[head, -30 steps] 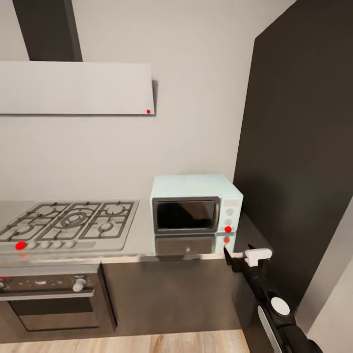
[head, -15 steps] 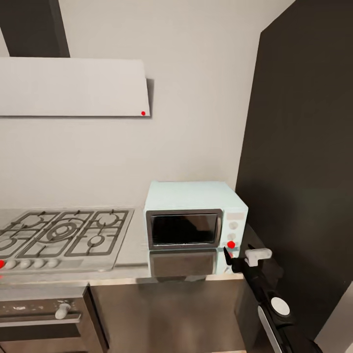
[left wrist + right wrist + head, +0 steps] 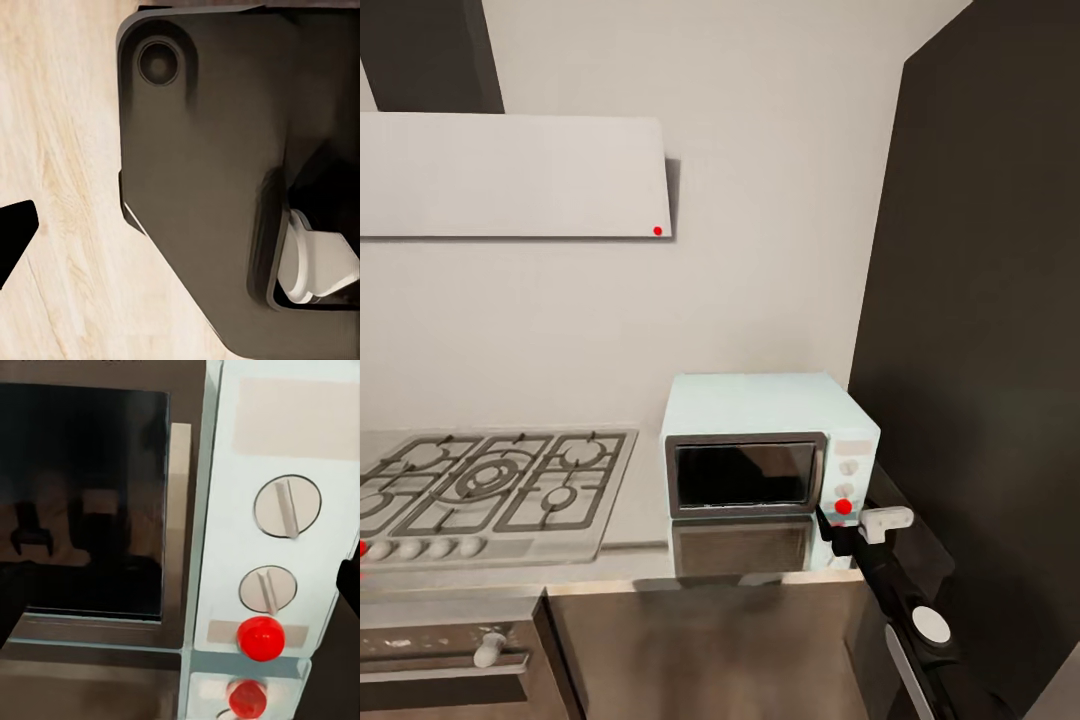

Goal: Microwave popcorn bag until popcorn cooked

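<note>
The pale mint-blue microwave [image 3: 770, 450] stands on the grey countertop [image 3: 640, 560] against the wall, its dark glass door shut. The right wrist view looks straight at its control panel: two round knobs [image 3: 287, 506] and a red round indicator light [image 3: 261, 637]. My right gripper [image 3: 830, 528] hovers just in front of that light [image 3: 844, 507], apart from it; one dark fingertip [image 3: 351, 577] shows at the picture's edge and nothing sits between the fingers. My left gripper [image 3: 180, 240] hangs low over the wood floor, one black fingertip [image 3: 15, 232] showing, holding nothing. The popcorn bag and popcorn are out of view.
A gas hob with black grates [image 3: 490, 480] lies on the worktop left of the microwave, with an oven [image 3: 450, 650] below it. A tall dark cabinet [image 3: 980, 350] rises close on the microwave's right. A white hood [image 3: 510, 175] hangs above. My own dark base [image 3: 217, 172] is by the left gripper.
The camera has moved closer, so the microwave looks larger and lower. My right gripper now sits nearer the microwave's red light. The door stays shut.
</note>
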